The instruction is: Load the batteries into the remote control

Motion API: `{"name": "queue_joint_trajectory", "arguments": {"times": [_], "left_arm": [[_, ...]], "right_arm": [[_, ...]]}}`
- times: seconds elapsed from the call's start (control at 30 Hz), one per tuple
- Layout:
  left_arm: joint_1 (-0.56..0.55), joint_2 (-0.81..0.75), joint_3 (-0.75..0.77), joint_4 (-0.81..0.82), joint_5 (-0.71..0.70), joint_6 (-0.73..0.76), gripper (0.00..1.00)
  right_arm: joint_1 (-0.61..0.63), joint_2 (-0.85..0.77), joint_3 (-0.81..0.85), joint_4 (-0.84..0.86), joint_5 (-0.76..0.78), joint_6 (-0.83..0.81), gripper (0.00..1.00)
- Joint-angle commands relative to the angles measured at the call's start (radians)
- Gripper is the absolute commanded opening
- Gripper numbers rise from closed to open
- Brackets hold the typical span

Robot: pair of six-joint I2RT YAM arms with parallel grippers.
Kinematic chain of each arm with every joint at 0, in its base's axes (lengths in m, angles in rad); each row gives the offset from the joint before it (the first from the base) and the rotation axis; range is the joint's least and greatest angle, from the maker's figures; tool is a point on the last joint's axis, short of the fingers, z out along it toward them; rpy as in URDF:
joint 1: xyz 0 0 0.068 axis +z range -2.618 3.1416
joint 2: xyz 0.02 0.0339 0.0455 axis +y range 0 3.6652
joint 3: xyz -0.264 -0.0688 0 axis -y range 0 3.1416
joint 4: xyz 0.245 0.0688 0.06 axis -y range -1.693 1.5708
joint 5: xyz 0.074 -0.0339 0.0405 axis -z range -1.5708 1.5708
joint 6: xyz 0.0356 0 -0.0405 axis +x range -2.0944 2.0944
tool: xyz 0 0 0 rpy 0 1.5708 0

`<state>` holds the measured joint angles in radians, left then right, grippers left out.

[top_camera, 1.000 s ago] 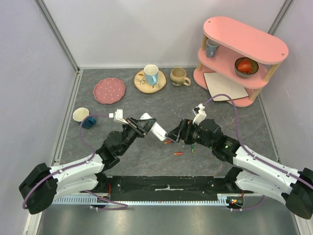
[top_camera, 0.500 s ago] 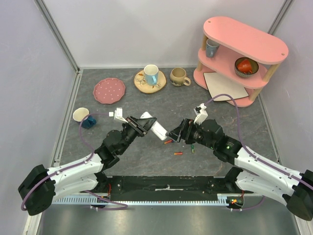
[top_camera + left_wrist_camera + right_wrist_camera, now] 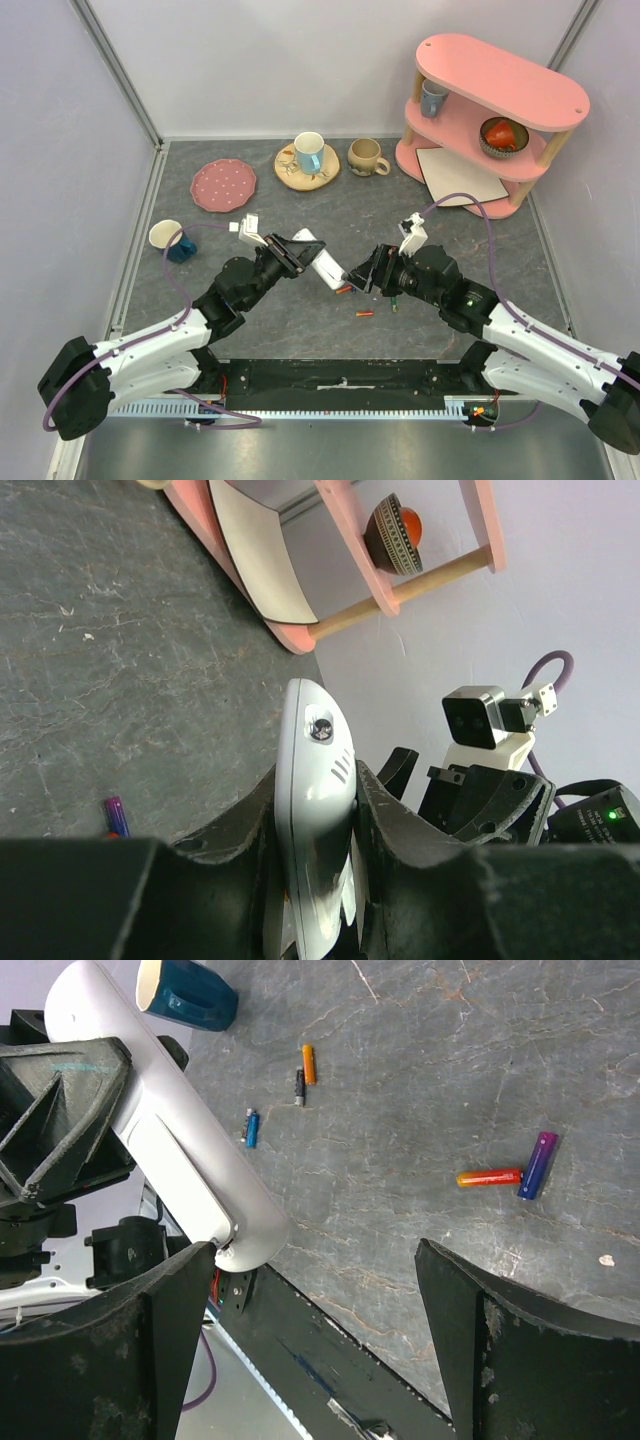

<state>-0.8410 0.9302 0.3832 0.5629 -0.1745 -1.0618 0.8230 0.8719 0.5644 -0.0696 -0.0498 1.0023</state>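
**Remote up in the air, batteries not in yet**

You had the left gripper [image 3: 288, 254] pinched tight on the remote control [image 3: 320, 265], holding it off the table [image 3: 480, 250] and angled toward the middle. My guess is that was so the other arm could get at its free end. Just right of that, the batteries [image 3: 490, 1177] lay loose on the surface. Your right gripper [image 3: 362, 276] hung spread wide and empty, facing the remote. The top was dark grey and stone-looking, with pale lilac walls around it.

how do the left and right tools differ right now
The left tool is shut; the right tool stands wide open. The left tool grips the remote control by its sides; the right tool holds nothing. Both are black and point toward each other.
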Motion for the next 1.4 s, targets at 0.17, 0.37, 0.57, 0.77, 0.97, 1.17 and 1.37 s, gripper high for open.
{"name": "queue_joint_trajectory", "arguments": {"times": [0.17, 0.37, 0.57, 0.77, 0.97, 1.17, 1.37], "left_arm": [[0.0, 0.013, 0.049, -0.051, 0.118, -0.033, 0.02], [0.005, 0.015, 0.051, -0.049, 0.132, -0.038, 0.02], [0.01, 0.015, 0.043, -0.034, 0.138, -0.053, 0.02], [0.013, 0.012, 0.04, -0.023, 0.138, -0.07, 0.02], [0.014, 0.009, 0.04, -0.023, 0.13, -0.076, 0.02], [0.014, 0.01, 0.033, -0.024, 0.116, -0.081, 0.02], [0.016, 0.006, 0.025, -0.026, 0.104, -0.089, 0.02]], "right_arm": [[-0.002, -0.025, 0.034, 0.037, 0.042, 0.001, 0.9], [-0.002, -0.024, 0.029, 0.037, 0.044, -0.001, 0.9], [-0.002, -0.024, 0.023, 0.037, 0.042, -0.001, 0.9], [-0.001, -0.021, 0.014, 0.039, 0.039, -0.001, 0.9], [-0.001, -0.031, 0.011, 0.039, 0.041, 0.002, 0.91], [-0.001, -0.039, 0.017, 0.033, 0.041, 0.004, 0.92], [-0.001, -0.051, 0.012, 0.024, 0.041, 0.004, 0.92]]}}
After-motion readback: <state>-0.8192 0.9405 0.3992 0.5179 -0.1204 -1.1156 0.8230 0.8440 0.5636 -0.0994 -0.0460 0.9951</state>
